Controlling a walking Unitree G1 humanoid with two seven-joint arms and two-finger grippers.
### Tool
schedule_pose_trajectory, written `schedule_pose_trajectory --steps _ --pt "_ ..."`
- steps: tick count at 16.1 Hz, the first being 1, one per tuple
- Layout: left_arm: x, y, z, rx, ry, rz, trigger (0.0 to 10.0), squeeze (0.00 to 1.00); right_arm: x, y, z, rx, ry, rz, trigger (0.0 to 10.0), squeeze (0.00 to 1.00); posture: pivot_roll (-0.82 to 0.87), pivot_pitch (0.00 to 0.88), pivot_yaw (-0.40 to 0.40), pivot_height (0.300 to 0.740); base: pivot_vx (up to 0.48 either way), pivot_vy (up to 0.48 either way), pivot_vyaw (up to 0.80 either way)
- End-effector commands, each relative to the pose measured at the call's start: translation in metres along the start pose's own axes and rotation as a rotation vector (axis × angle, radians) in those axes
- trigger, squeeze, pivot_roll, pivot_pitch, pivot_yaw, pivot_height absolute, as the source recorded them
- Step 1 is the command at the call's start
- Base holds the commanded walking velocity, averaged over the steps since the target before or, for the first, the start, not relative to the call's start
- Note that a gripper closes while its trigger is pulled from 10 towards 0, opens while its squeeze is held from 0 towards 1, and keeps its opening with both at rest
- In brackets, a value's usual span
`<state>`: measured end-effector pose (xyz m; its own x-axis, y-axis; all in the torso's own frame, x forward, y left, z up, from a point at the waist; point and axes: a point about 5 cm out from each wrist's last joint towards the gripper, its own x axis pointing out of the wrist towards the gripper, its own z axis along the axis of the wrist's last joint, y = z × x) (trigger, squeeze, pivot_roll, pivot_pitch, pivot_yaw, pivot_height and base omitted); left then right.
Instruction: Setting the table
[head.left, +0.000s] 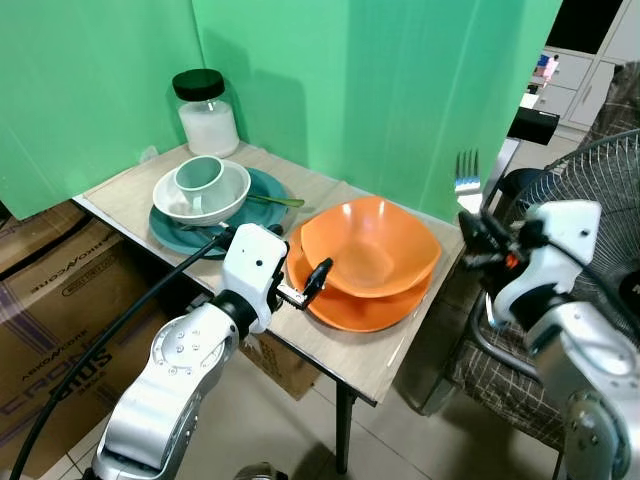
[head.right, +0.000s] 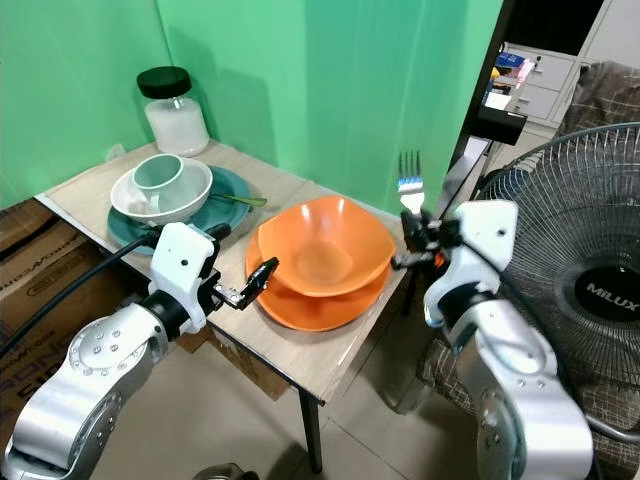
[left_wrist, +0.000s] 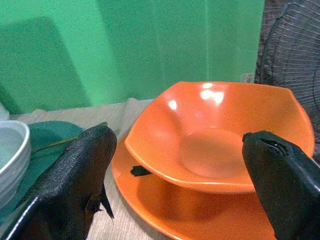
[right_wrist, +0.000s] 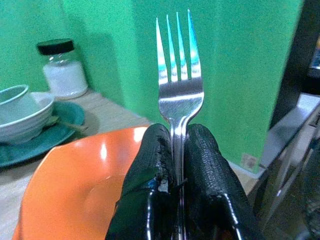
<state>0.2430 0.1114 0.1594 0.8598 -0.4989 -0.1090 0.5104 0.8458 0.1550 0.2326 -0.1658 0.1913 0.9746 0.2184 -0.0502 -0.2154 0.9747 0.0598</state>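
An orange bowl (head.left: 368, 245) sits on an orange plate (head.left: 360, 308) at the table's right end. My left gripper (head.left: 305, 285) is open just beside the plate's near-left rim, its fingers (left_wrist: 75, 185) spread wide toward the bowl. My right gripper (head.right: 412, 247) is shut on a silver fork (right_wrist: 178, 85) held upright, tines up, off the table's right edge beside the bowl. At the left, a white bowl (head.left: 215, 202) holding a pale green cup (head.left: 199, 177) rests on a teal plate (head.left: 265, 188), with a green utensil (head.left: 278, 201) lying on that plate.
A glass jar (head.left: 206, 112) with a black lid stands at the table's back left. Green screens rise behind the wooden table (head.left: 340, 355). Cardboard boxes (head.left: 50, 290) sit left of the table; a fan (head.right: 585, 250) and a chair (head.left: 500, 380) stand on the right.
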Motion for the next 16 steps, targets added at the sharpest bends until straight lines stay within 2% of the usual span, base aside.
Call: schedule_pose_trajectory --steps 1,3,4,9,10,11,12,13,16 --pt "-0.002 0.003 0.004 0.007 -0.018 0.035 10.0 0.0 0.0 0.004 0.002 -0.021 -0.023 0.002 10.0 0.0 0.11 0.0 0.034 0.74 0.0 0.0 0.0" --pt "-0.001 0.004 0.004 0.008 -0.013 0.053 10.0 0.0 0.0 0.006 0.0 -0.01 -0.046 -0.009 10.0 0.0 0.11 0.0 0.033 0.74 0.0 0.0 -0.39" --pt "-0.001 0.005 0.005 0.008 -0.014 0.066 10.0 0.0 0.0 0.004 0.001 -0.041 -0.058 -0.05 10.0 0.0 0.11 0.0 0.033 0.74 0.0 0.0 -0.79" --pt "0.002 0.012 0.005 0.027 -0.021 0.13 10.0 0.0 -0.003 0.0 0.004 -0.005 -0.121 -0.09 10.0 0.0 0.1 0.0 0.042 0.74 0.0 0.0 -0.8" --pt "0.004 0.012 0.006 0.02 -0.031 0.136 10.0 0.0 -0.003 -0.001 0.005 0.016 -0.151 -0.144 10.0 0.0 0.1 0.0 0.044 0.74 0.0 0.0 -0.8" --pt "0.005 0.013 0.007 0.013 -0.037 0.138 10.0 0.0 -0.003 -0.005 0.006 -0.006 -0.176 -0.237 10.0 0.0 0.1 0.0 0.046 0.74 0.0 0.0 -0.8" --pt "0.005 0.013 0.007 0.011 -0.038 0.139 10.0 0.0 -0.002 -0.006 0.005 -0.021 -0.16 -0.251 10.0 0.0 0.1 0.0 0.049 0.74 0.0 0.0 -0.8" --pt "0.005 0.012 0.007 0.008 -0.038 0.139 10.0 0.0 0.0 -0.003 0.003 0.02 -0.148 -0.198 10.0 0.0 0.1 0.0 0.049 0.74 0.0 0.0 -0.8" --pt "0.007 0.014 0.006 -0.008 -0.03 0.147 10.0 0.0 0.001 -0.007 -0.001 0.016 -0.122 -0.202 10.0 0.0 0.09 0.0 0.052 0.74 0.0 0.0 -0.8"
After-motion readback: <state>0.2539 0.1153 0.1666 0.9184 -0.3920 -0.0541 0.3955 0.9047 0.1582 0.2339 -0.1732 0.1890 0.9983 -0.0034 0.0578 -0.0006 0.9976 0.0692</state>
